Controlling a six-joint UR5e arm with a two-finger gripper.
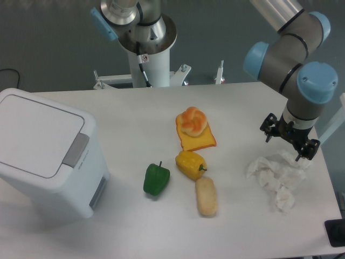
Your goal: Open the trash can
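Note:
The trash can [46,156] is a large white boxy bin at the left of the table, its flat lid down and a grey push-tab [75,150] on the right rim. My gripper [287,144] hangs at the far right, well away from the bin, high above a crumpled white tissue [274,177]. Its two black fingers stand apart with nothing between them.
In the middle of the table lie a green pepper [156,179], a yellow pepper [191,164], a bread roll [206,196] and a bun on an orange slice [194,129]. The arm's white base [146,54] stands behind the table.

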